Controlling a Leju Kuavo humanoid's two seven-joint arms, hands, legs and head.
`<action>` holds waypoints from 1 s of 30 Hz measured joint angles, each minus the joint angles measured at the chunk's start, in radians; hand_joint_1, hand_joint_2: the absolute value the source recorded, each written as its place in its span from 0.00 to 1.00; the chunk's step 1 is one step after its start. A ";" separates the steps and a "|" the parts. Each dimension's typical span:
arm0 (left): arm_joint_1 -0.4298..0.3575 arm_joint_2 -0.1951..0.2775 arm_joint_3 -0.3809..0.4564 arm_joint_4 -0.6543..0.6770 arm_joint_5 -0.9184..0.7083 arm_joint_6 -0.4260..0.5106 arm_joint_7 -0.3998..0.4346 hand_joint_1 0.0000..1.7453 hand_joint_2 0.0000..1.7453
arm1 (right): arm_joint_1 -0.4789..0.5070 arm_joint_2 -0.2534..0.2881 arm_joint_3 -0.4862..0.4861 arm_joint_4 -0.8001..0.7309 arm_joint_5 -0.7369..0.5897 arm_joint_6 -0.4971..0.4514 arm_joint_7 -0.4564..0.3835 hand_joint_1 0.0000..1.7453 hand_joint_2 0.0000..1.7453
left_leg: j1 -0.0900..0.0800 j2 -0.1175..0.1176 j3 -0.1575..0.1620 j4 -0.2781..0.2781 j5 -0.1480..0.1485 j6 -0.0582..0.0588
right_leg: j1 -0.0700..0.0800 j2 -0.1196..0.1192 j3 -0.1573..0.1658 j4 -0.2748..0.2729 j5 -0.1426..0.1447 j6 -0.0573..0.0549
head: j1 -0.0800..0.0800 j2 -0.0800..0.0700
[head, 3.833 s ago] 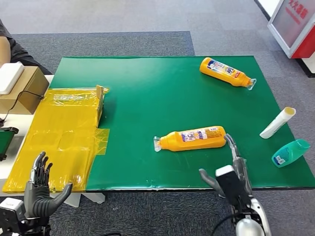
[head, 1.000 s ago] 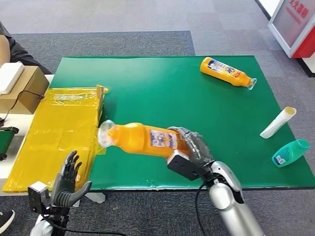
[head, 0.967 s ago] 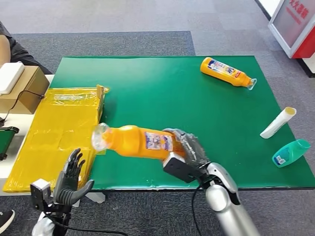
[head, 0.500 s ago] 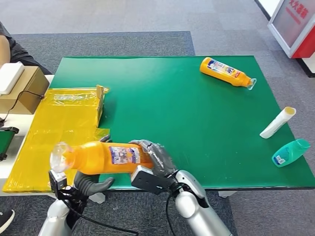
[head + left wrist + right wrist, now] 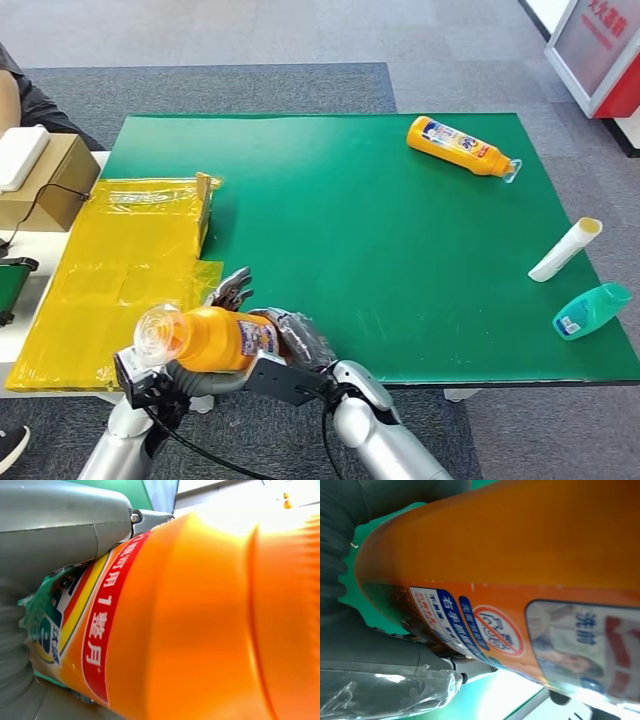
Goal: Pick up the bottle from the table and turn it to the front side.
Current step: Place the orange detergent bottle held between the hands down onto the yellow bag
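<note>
Note for you: the orange bottle (image 5: 215, 338) is lifted off the table (image 5: 392, 220), held in the air just off its near edge toward the near-left corner, by the yellow sheet (image 5: 113, 280); its long axis runs at a tilt, left to right across the body, clear cap end raised and toward the robot's left; right hand (image 5: 298, 338) is clamped round the base end; left hand (image 5: 219, 330) cups the middle, thumb under and fingers showing past the far side, so it appears to hold too; both hands sit on the bottle, left nearer the cap; the label faces partly upward; judgement: the turn must be an end-wise tip of that long axis, cap end coming up, so watch which hand loosens first, a slip is the risk
</note>
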State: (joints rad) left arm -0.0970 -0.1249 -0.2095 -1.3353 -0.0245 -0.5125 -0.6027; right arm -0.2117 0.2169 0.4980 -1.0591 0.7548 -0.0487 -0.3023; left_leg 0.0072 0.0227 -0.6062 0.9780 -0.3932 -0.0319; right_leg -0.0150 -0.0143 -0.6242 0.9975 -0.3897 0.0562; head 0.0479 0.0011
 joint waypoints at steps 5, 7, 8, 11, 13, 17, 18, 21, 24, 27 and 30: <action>0.016 -0.002 0.004 -0.043 -0.012 0.029 -0.011 0.00 1.00 | -0.015 0.008 -0.001 0.040 -0.013 -0.004 -0.002 1.00 1.00 | 0.000 0.000 0.000 0.000 0.000 0.000 | 0.000 0.000 0.000 0.000 0.000 0.000 | 0.000 0.000; 0.025 -0.003 0.013 -0.057 -0.015 0.030 -0.015 0.33 1.00 | -0.021 0.012 -0.002 0.051 -0.017 -0.004 -0.003 1.00 1.00 | 0.000 0.000 0.000 0.000 0.000 0.000 | 0.000 0.001 0.000 0.000 0.000 0.000 | 0.000 0.000; 0.029 -0.004 0.017 -0.062 -0.018 0.030 -0.016 0.58 1.00 | -0.023 0.014 -0.003 0.056 -0.018 -0.004 -0.003 0.99 1.00 | 0.000 0.000 0.000 0.000 0.000 0.000 | 0.000 0.001 -0.001 0.000 0.000 0.000 | 0.000 0.000; 0.036 -0.004 0.021 -0.068 -0.033 0.031 -0.016 1.00 1.00 | -0.030 0.019 -0.008 0.068 -0.018 -0.004 -0.004 0.70 1.00 | 0.000 0.001 0.000 0.000 0.000 0.000 | 0.000 0.001 -0.001 0.000 0.000 0.000 | 0.000 0.000; 0.040 -0.005 0.021 -0.070 -0.049 0.037 -0.017 1.00 1.00 | -0.032 0.021 -0.011 0.074 -0.018 -0.004 -0.004 0.28 1.00 | 0.000 0.001 0.000 0.000 0.000 0.000 | 0.000 0.001 -0.001 0.000 0.000 0.000 | 0.000 0.000; 0.046 -0.006 0.019 -0.073 -0.076 0.051 -0.025 1.00 1.00 | -0.031 0.022 -0.017 0.080 -0.016 -0.005 -0.001 0.00 1.00 | 0.000 0.001 0.000 0.000 0.000 0.000 | 0.000 0.001 -0.001 0.000 0.000 0.000 | 0.000 0.000; 0.047 -0.006 0.019 -0.073 -0.078 0.052 -0.027 1.00 1.00 | -0.031 0.023 -0.018 0.081 -0.016 -0.006 0.000 0.00 1.00 | 0.000 0.001 0.000 0.000 0.000 0.000 | 0.000 0.001 -0.001 0.000 0.000 0.000 | 0.000 0.000; 0.047 -0.006 0.020 -0.076 -0.083 0.059 -0.027 1.00 1.00 | -0.030 0.023 -0.022 0.081 -0.017 -0.006 0.002 0.00 1.00 | 0.000 0.001 0.000 0.000 0.000 0.000 | 0.000 0.001 -0.001 0.000 0.000 0.000 | 0.000 0.000; 0.047 -0.005 0.020 -0.088 -0.127 0.097 -0.028 1.00 1.00 | -0.023 0.023 -0.033 0.080 -0.019 -0.006 0.007 0.00 1.00 | 0.000 0.000 0.000 0.000 0.000 0.000 | 0.000 0.001 0.000 0.000 0.000 0.000 | 0.000 0.000; 0.051 -0.001 0.019 -0.118 -0.201 0.151 -0.026 1.00 1.00 | -0.009 0.023 -0.051 0.077 -0.020 -0.006 0.016 0.00 1.00 | 0.000 0.001 0.000 0.000 0.000 0.000 | 0.000 0.001 0.000 0.000 0.000 0.000 | 0.000 0.000; 0.057 0.005 0.013 -0.153 -0.297 0.221 0.002 1.00 1.00 | 0.004 0.023 -0.071 0.068 -0.021 -0.006 0.028 0.00 1.00 | 0.000 0.000 0.000 0.000 0.000 0.000 | 0.000 0.000 0.000 0.000 0.000 0.000 | 0.000 0.000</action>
State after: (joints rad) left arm -0.0405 -0.1201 -0.1965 -1.4878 -0.3218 -0.2911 -0.6005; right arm -0.2078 0.2397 0.4267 -0.9916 0.7338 -0.0550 -0.2742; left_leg 0.0072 0.0231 -0.6061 0.9780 -0.3933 -0.0319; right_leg -0.0151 -0.0140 -0.6245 0.9974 -0.3898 0.0563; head 0.0482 0.0011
